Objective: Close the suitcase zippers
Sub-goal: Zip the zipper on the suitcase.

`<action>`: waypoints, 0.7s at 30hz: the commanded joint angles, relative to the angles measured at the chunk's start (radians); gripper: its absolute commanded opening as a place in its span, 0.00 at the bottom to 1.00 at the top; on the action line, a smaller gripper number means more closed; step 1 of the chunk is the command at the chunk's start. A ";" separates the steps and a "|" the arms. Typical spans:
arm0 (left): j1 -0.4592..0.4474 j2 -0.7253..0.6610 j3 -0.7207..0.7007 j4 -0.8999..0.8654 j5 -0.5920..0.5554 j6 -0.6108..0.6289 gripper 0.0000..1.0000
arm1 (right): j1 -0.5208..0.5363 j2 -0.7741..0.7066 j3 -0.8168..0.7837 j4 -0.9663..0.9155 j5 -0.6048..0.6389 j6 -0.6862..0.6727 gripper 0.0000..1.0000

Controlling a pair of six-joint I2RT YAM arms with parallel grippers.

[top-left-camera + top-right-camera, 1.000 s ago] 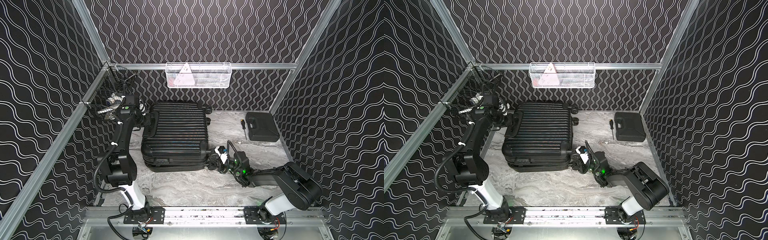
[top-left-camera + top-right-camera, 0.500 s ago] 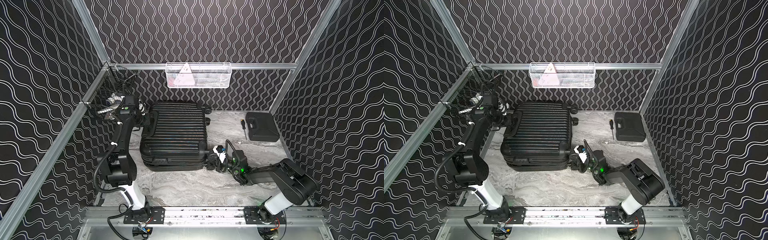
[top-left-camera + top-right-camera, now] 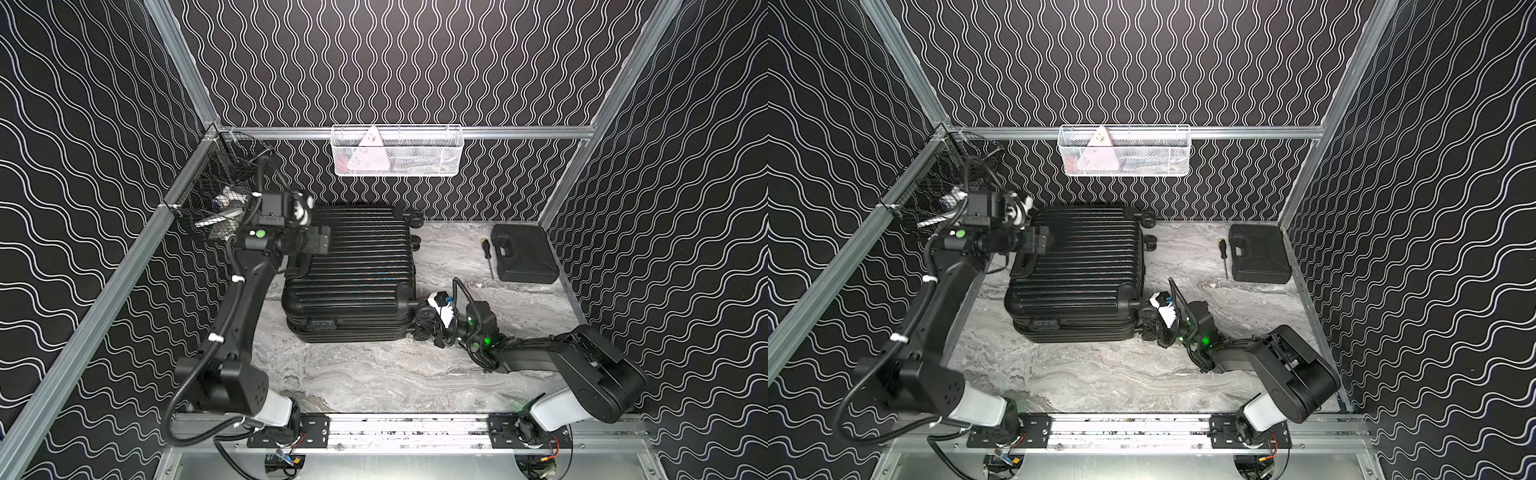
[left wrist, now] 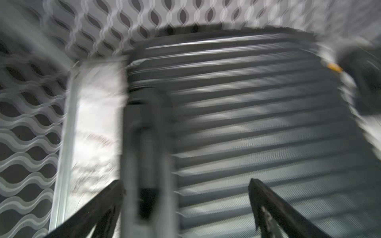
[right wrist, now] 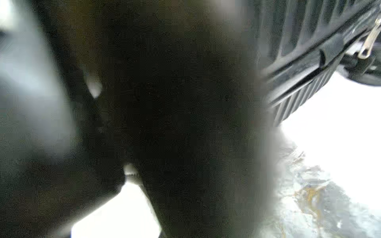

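Observation:
The black ribbed suitcase (image 3: pixel 353 266) (image 3: pixel 1079 266) lies flat at the left of the marble table, its shells together. My left gripper (image 3: pixel 321 245) (image 3: pixel 1043 243) hovers over its top-handle end, open with nothing between the fingers (image 4: pixel 266 197); the blurred handle (image 4: pixel 146 152) lies below. My right gripper (image 3: pixel 435 336) (image 3: pixel 1160 332) sits low by the caster wheels (image 3: pixel 424 312) at the near right corner, shut. Dark blur fills most of the right wrist view. Beside it show the zipper track (image 5: pixel 305 70) and a silver pull (image 5: pixel 371 41).
A flat black tool case (image 3: pixel 523 253) and a screwdriver (image 3: pixel 487 257) lie at the back right. A white wire basket (image 3: pixel 397 151) hangs on the back wall and a black mesh basket (image 3: pixel 216 199) on the left rail. Walls close in on three sides.
My left gripper has opened wide and moved right, over the suitcase's top shell. My right gripper has stayed by the wheels.

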State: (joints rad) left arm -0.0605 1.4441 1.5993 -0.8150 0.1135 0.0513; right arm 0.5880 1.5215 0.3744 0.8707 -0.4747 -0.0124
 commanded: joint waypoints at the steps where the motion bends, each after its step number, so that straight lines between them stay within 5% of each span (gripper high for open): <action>1: -0.124 -0.083 -0.090 -0.009 0.108 0.210 0.99 | 0.002 -0.009 0.007 -0.088 -0.056 0.036 0.00; 5: -0.329 -0.203 -0.266 0.048 0.186 0.416 0.97 | 0.001 -0.020 0.016 -0.131 -0.067 0.065 0.00; 11: -0.495 -0.247 -0.389 0.095 0.186 0.639 0.97 | -0.001 -0.051 0.013 -0.182 -0.102 0.124 0.00; 21: -0.640 -0.165 -0.496 0.465 -0.249 0.641 0.92 | -0.002 -0.109 -0.016 -0.147 -0.150 0.351 0.00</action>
State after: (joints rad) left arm -0.6888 1.2667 1.1187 -0.5018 0.0444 0.6746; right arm 0.5861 1.4212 0.3733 0.7128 -0.5594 0.2272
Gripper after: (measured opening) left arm 0.921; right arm 0.049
